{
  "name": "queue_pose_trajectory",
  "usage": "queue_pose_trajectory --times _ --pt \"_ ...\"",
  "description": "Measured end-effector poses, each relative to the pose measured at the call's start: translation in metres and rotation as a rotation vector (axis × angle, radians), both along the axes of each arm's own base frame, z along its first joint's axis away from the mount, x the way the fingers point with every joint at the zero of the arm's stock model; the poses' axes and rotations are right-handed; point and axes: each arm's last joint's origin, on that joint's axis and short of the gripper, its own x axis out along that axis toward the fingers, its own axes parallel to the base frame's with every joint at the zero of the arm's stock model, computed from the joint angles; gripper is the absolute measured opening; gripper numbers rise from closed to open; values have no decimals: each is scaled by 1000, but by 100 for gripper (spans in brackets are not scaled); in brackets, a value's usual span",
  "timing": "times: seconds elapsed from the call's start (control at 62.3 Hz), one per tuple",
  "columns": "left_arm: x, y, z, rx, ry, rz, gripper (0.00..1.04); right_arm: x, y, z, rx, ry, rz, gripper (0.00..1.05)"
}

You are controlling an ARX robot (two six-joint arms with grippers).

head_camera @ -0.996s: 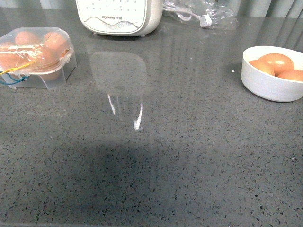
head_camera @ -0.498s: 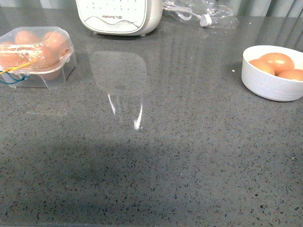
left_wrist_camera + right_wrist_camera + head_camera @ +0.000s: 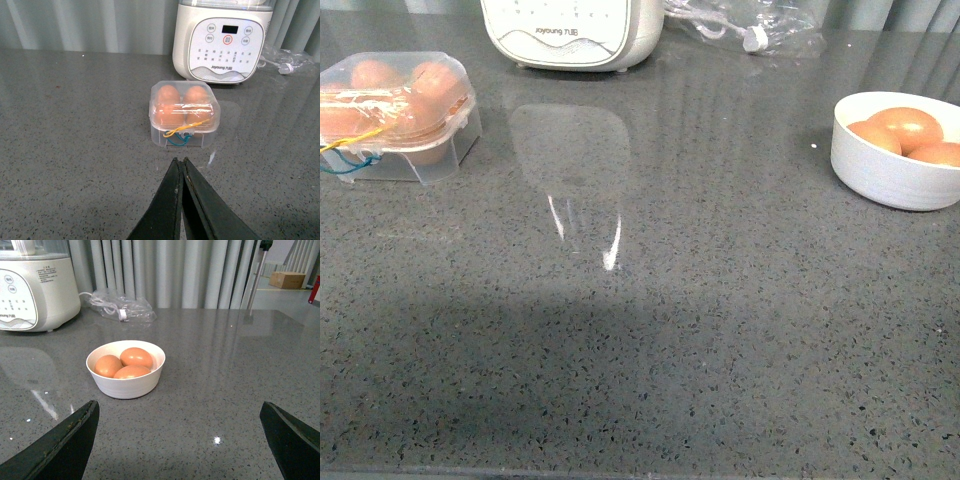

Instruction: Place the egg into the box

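Front view: box (image 3: 395, 115) at left table (image 3: 650, 330) edge.

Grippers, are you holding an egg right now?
No. The left gripper is shut on nothing, and the right gripper is open and empty.

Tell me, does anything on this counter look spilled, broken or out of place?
Nothing stands out. The clear egg box sits level with its lid down over the eggs inside. Three eggs rest whole in the white bowl. The only clutter is a crumpled plastic bag beside the white appliance.
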Motion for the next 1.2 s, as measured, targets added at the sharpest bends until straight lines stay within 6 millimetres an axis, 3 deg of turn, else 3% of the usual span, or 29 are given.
queue_pose_trajectory --times 0.594,0.899,1.204 --pt "-19 0 -5 -2 -27 1 4 0 0 0 0 0 0 97" --pt "-19 0 -5 -3 -26 0 4 0 0 0 0 0 0 97" --pt "-19 0 -5 -3 -26 0 55 0 0 0 0 0 0 97"
